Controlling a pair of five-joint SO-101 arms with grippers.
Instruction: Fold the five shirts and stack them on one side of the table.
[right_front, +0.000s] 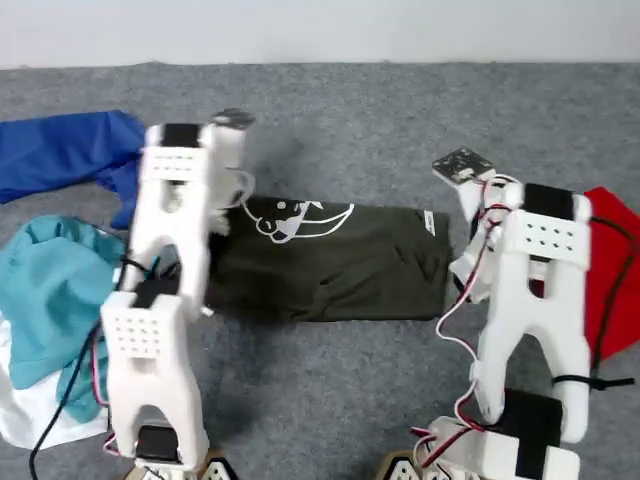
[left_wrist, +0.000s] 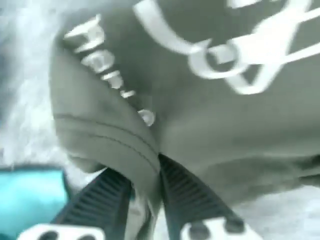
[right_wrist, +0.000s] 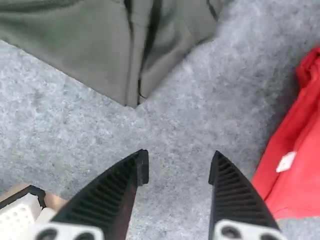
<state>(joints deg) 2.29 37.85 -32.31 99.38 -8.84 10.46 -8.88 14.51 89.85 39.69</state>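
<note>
left arm (right_front: 165, 250) stretches from its base at the near left edge out toward the far side, leaning over the left end of the dark shirt (right_front: 330, 265). the left gripper (left_wrist: 146, 172) is pinched tight on a fold of that shirt's edge, cloth squeezed between both fingers with basically no gap. the white print (left_wrist: 235, 50) on the shirt sits just past the pinch.

right arm (right_front: 535, 290) stands at the near right, bent over the shirt's right end. the right gripper (right_wrist: 179, 165) is partly open with nothing in it, hovering over bare grey table (right_front: 350, 110) just off the shirt's near right corner, not touching the cloth.

the dark shirt lies folded into a long rectangle mid-table between the arms. blue shirt (right_front: 60, 150) is at the far left, teal shirt (right_front: 50, 290) near left, white shirt (right_front: 25, 420) poking out under it. red shirt (right_front: 612, 270) is at the right edge, partly behind the right arm and cut off. from above, both grippers are mostly hidden under their own arms.
</note>
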